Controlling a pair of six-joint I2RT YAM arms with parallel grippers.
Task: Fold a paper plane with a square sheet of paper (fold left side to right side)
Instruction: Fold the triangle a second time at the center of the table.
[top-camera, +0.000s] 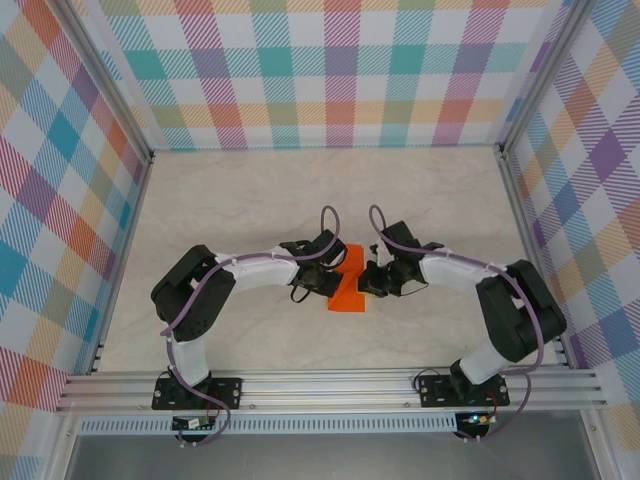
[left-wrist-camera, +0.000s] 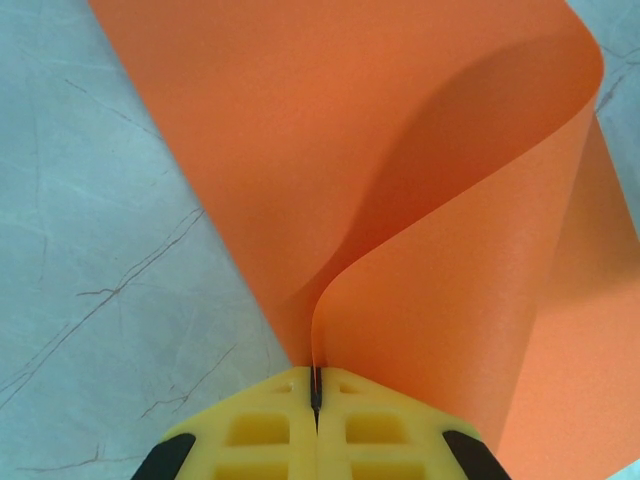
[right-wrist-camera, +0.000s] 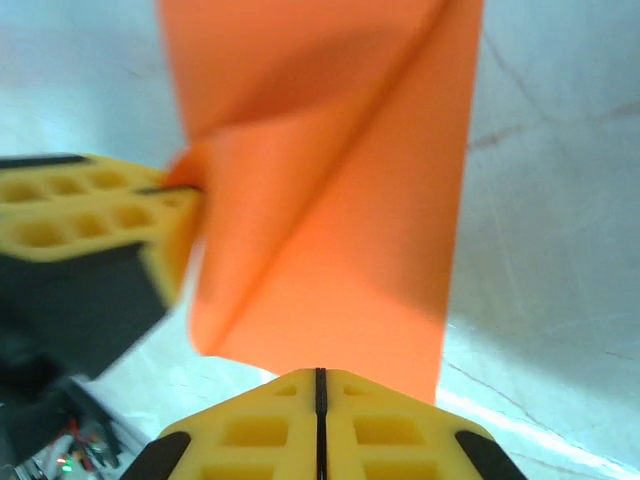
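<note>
The square sheet of paper (top-camera: 350, 287) is bright orange and lies curled between the two arms at the middle of the table. In the left wrist view the sheet (left-wrist-camera: 330, 150) bends up from the table, and one edge runs into the closed slit of my left gripper (left-wrist-camera: 316, 385), which is shut on it. My left gripper (top-camera: 338, 268) also appears from the right wrist as yellow fingers (right-wrist-camera: 100, 210) pinching a corner. My right gripper (right-wrist-camera: 320, 375) is shut. The sheet's (right-wrist-camera: 340, 200) near edge meets its tips; whether it is nipped there I cannot tell. From above, my right gripper (top-camera: 368, 278) sits at the sheet's right side.
The pale marbled table top (top-camera: 250, 190) is walled by plaid panels (top-camera: 330, 70) at the back and both sides. An aluminium rail (top-camera: 330, 385) carrying both arm bases runs along the near edge. Open table lies behind the grippers.
</note>
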